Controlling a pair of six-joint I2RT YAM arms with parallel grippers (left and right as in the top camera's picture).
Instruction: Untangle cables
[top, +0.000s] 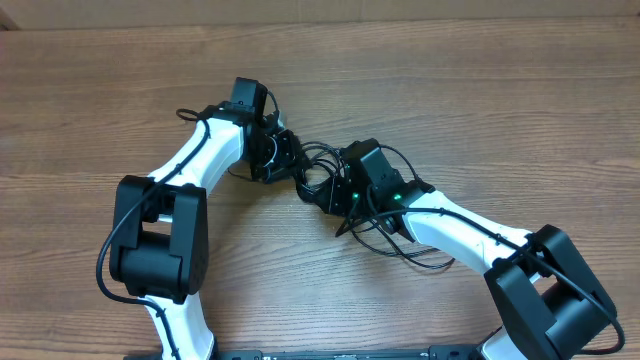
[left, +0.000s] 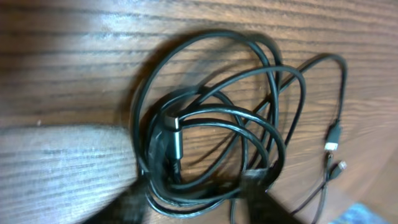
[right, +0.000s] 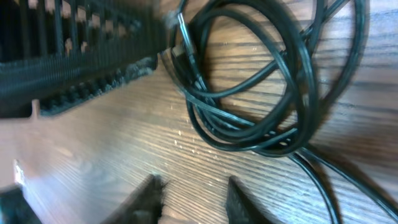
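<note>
The cables are thin black cords, coiled and tangled in a loose bundle (top: 318, 160) at the table's middle, between my two grippers. In the left wrist view the coil (left: 217, 124) lies on the wood, with a dark plug (left: 176, 135) inside it and two light-tipped plug ends (left: 333, 138) trailing to the right. My left gripper (left: 196, 200) is open, and the coil's lower loops run between its fingers. My right gripper (right: 193, 196) is open and empty over bare wood, just short of the coil (right: 249, 106). In the overhead view the left gripper (top: 288, 160) and right gripper (top: 324, 192) almost touch.
The wooden table (top: 500, 100) extends all round. More thin cable loops trail beside and under the right arm (top: 425, 262). The left gripper's black ribbed body (right: 68, 56) fills the upper left of the right wrist view, close to the coil.
</note>
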